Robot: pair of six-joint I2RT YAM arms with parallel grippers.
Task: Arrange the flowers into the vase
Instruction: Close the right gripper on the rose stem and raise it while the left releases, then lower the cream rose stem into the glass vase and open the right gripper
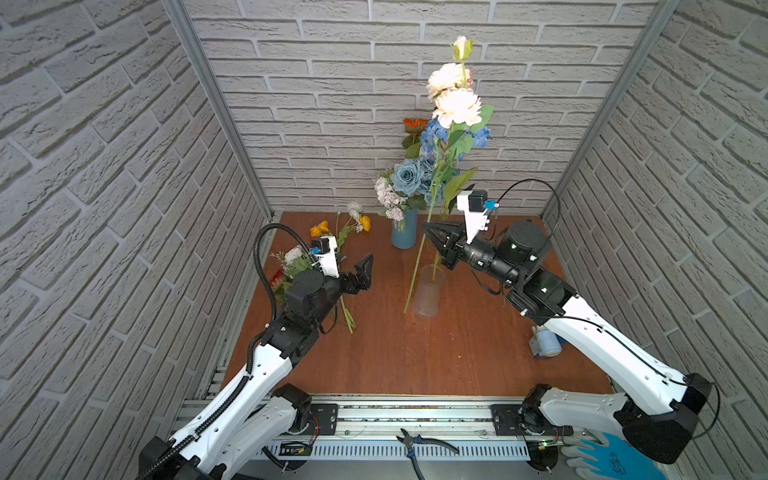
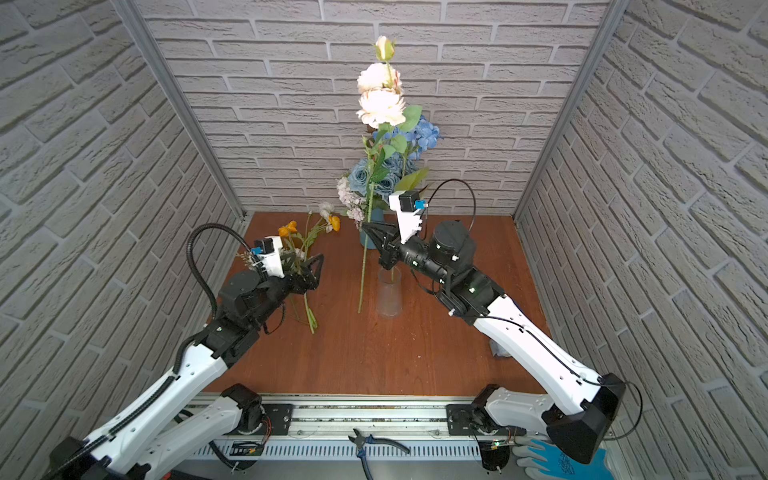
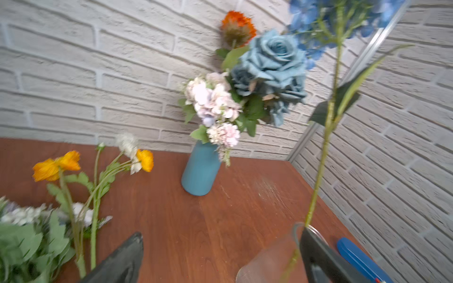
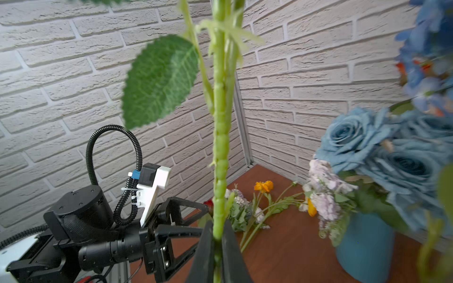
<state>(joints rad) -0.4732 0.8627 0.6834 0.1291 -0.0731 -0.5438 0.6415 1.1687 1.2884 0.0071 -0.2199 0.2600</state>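
Holding a long peach flower [image 1: 457,106] by its green stem, the right jaws are shut tight on it, and the right wrist view shows the stem [image 4: 220,147] pinched between the two black tips. The flower stands tall and leans a little, with its pale blooms high up by the brick wall. In both top views its bottom end hangs just beside the clear vase [image 1: 428,293], outside the glass, and I cannot tell if it touches the surface [image 1: 415,353]. One thin stem stands inside the clear vase, and the left wrist view shows it going up to the big blue hydrangea [image 3: 306,14]. Behind, near the back wall, the blue vase [image 1: 404,232] holds blue roses [image 1: 407,176], lilac blooms [image 1: 388,197] and an orange daisy [image 1: 414,124]. The left jaws are wide open, up over the left part of the surface, well apart from the clear vase. Under and beside the left arm [image 1: 266,365] more flowers lie flat on the surface: orange-yellow poppies [image 1: 320,228] on long green stems and a white bunch [image 1: 293,254] with leaves. The right arm [image 1: 602,336] reaches in from the right side.
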